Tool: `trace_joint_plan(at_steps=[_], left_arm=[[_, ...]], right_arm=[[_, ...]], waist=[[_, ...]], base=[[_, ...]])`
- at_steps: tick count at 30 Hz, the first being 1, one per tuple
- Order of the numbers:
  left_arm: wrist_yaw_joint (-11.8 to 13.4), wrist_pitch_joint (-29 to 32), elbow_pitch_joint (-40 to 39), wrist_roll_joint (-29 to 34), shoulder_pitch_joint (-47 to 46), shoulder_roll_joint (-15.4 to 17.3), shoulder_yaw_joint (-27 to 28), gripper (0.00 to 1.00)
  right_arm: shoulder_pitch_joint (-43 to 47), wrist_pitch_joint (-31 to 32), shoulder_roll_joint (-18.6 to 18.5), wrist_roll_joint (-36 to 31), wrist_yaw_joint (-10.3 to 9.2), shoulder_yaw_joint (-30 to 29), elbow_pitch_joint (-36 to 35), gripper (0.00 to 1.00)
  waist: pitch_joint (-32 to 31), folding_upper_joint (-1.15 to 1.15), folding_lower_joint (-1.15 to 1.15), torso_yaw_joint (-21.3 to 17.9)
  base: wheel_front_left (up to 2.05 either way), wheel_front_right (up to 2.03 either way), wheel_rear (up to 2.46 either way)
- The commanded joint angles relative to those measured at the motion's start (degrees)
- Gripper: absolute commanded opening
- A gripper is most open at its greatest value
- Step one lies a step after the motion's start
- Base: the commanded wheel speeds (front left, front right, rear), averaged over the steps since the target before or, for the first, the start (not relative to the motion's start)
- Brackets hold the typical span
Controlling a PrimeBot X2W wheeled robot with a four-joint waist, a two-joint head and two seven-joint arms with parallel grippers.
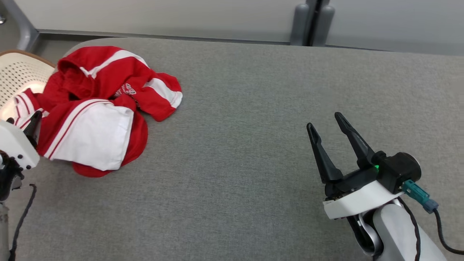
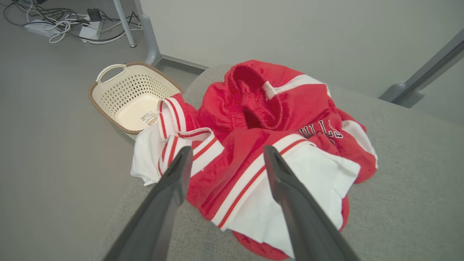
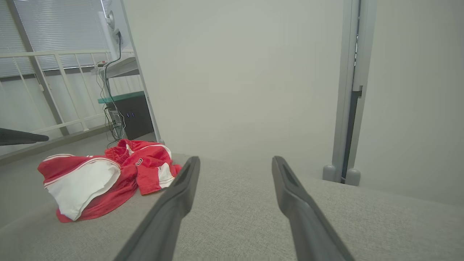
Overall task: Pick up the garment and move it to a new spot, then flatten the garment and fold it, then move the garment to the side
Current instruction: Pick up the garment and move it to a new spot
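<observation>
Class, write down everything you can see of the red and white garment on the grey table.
The garment is red, slightly shiny cloth with white panels, thin red-and-white stripes, a gathered elastic waistband and partly hidden dark lettering. It lies unfolded in a crumpled heap near the far left corner of the table, and one striped part seems to overhang the left edge. The open fingers of the left gripper point at it; whether they touch it cannot be told.

One crumpled red-and-white fabric garment [image 1: 105,108] lies at ten o'clock on one grey cloth-covered table [image 1: 253,108]. One cream perforated plastic basket [image 1: 18,78] sits at nine o'clock. There are two dark two-fingered grippers: the left gripper [image 2: 227,149] at eight o'clock and the right gripper [image 1: 324,120] at four o'clock.
</observation>
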Motion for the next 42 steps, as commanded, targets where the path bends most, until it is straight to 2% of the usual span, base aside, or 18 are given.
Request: trace_joint_plan(at_steps=[1,6,12,15,17,18,27,31,33,38,42], left_arm=[[-0.4,0.5,2.9,-0.9,-1.8,1.2,0.1,1.0],[-0.9,0.0,11.2,-1.6,-4.1,4.1,-1.4,1.0],[-0.9,3.0,19.7,-4.1,-4.7,4.9,-4.3,1.0],[-0.9,5.0,20.8,-5.3,-4.5,5.1,-6.1,1.0],[-1.0,4.2,20.2,-6.4,-4.7,5.9,-7.5,0.18],[-1.0,3.4,19.7,-6.9,-4.9,6.3,-8.2,0.0],[-1.0,1.4,9.9,-10.1,-6.1,11.6,-17.4,0.0],[-0.9,2.8,2.2,-10.8,-6.3,13.8,-21.3,0.0],[-0.9,4.6,-4.7,-11.4,-7.0,15.6,-23.3,0.0],[-0.9,7.4,-16.7,-13.4,-7.6,15.5,-24.9,0.0],[-0.7,9.1,-25.2,-14.9,-7.4,13.7,-26.0,0.0]], right_arm=[[-1.1,-0.1,-0.5,0.2,0.0,0.1,0.0,1.0],[-2.4,-0.1,-1.1,0.6,0.0,0.5,0.0,1.0],[-3.7,-0.1,-1.6,1.1,0.0,1.0,0.0,1.0],[-3.8,-0.1,-1.7,1.2,0.0,0.9,0.0,1.0],[-3.7,-0.1,-1.7,1.1,0.0,0.7,0.0,1.0],[-3.6,-0.1,-1.6,1.1,0.0,0.5,0.0,1.0],[-1.3,-0.1,0.0,1.4,0.0,-0.6,0.9,1.0],[0.2,-0.1,1.0,1.7,0.0,-0.6,1.5,1.0],[1.5,-0.1,1.5,1.9,0.0,-0.9,1.6,1.0],[3.1,-0.1,2.4,2.1,0.0,-1.7,1.6,1.0],[3.9,-0.1,3.0,1.9,0.0,-2.2,1.4,1.0]], waist=[[3.3,0.0,0.0,-4.0],[5.4,0.0,0.0,-7.0],[7.1,0.0,0.0,-9.1],[7.4,0.0,0.0,-9.3],[7.5,0.0,0.0,-9.3],[7.3,0.0,0.0,-9.2],[1.3,0.0,0.0,-7.4],[-2.6,0.0,0.0,-7.2],[-5.1,0.0,0.0,-7.5],[-8.6,0.0,0.0,-9.6],[-10.6,0.0,0.0,-12.7]], base=[[0.0,0.0,0.0],[0.0,0.0,0.0],[0.0,0.0,0.0],[0.0,0.0,0.0],[0.0,0.0,0.0],[0.0,0.0,0.0],[0.0,0.0,0.0],[0.0,0.0,0.0],[0.0,0.0,0.0],[0.0,0.0,0.0],[0.0,0.0,0.0]])
